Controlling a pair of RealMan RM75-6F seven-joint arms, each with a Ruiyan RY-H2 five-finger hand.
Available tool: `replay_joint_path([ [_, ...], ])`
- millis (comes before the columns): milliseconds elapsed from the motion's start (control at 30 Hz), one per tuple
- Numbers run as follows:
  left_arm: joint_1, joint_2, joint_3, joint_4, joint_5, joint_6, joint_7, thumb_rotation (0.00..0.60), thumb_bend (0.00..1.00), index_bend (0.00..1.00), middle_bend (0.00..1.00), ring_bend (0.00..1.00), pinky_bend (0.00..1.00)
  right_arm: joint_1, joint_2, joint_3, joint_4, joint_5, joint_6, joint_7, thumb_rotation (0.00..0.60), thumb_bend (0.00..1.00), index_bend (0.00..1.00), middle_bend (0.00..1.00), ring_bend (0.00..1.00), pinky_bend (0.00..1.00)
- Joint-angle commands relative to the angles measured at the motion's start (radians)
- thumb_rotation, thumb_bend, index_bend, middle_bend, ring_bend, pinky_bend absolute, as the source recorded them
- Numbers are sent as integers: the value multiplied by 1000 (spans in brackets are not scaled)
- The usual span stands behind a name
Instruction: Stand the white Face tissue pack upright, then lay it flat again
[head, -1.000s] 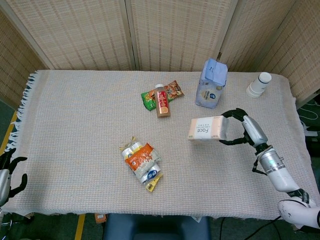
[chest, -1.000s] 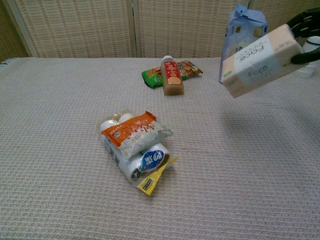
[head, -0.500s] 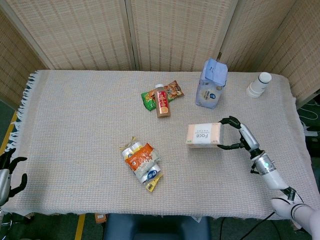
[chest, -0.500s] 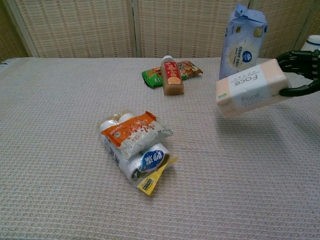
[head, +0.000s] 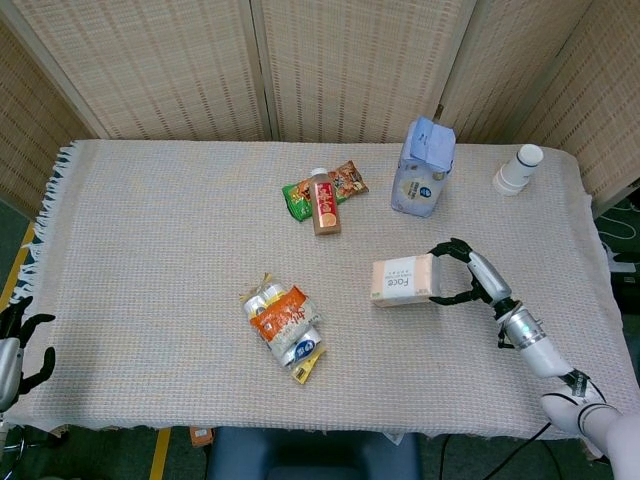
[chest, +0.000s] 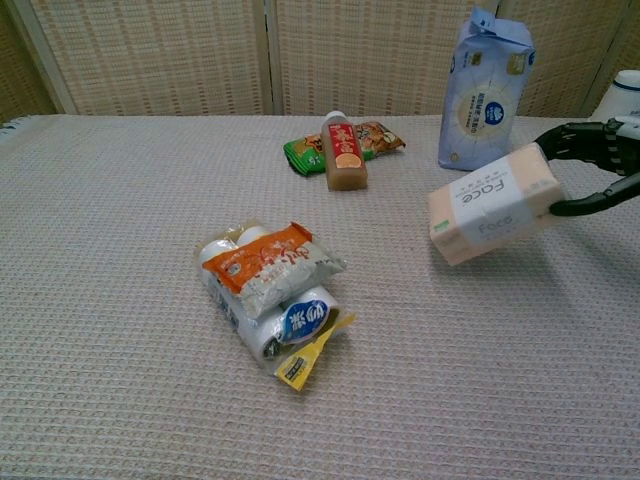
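The white Face tissue pack (head: 402, 279) (chest: 492, 203) lies lengthwise and tilted, its right end raised, low over the cloth right of centre. My right hand (head: 463, 275) (chest: 588, 160) grips its right end, fingers wrapped over top and bottom. Whether the pack's lower end touches the cloth I cannot tell. My left hand (head: 18, 340) hangs off the table's left front corner, fingers apart and holding nothing.
A blue-white upright bag (head: 423, 168) stands behind the pack. A white cup (head: 518, 168) sits at the back right. A juice bottle on a green snack pack (head: 324, 195) lies mid-back. A bundle of packets (head: 285, 321) lies at front centre. The woven cloth (head: 150, 230) covers the table.
My right hand has carried the tissue pack downward and slightly toward the front left, lowering it close to the cloth. The left hand has not moved.
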Motion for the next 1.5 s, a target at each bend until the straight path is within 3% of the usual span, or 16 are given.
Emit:
replay_joint_path([
  [33, 0, 0, -1, 1, -2, 0, 1, 600, 485, 284, 0, 0, 190, 3, 3, -13, 4, 1, -25, -4, 600, 42, 403, 426, 426, 8],
  [367, -1, 0, 0, 1, -3, -3, 0, 600, 485, 284, 0, 0, 191, 23, 30, -42, -7, -9, -88, -137, 600, 42, 403, 426, 427, 2],
  [700, -2, -1, 2, -2, 0, -5, 5, 600, 485, 284, 0, 0, 191, 64, 148, -55, -190, 26, -243, -431, 600, 42, 401, 426, 415, 0],
  [933, -3, 1, 5, -2, -2, -10, 9, 600, 485, 284, 0, 0, 192, 68, 192, -34, -286, 102, -329, -599, 600, 46, 385, 426, 398, 0],
  [1333, -6, 0, 7, -4, 0, -14, 17, 600, 486, 283, 0, 0, 192, 53, 271, -10, -414, 190, -382, -790, 600, 52, 277, 424, 353, 0],
  [1500, -6, -1, 7, -3, -1, -14, 21, 600, 486, 284, 0, 0, 191, 44, 317, 7, -488, 250, -404, -865, 600, 54, 215, 379, 327, 0],
])
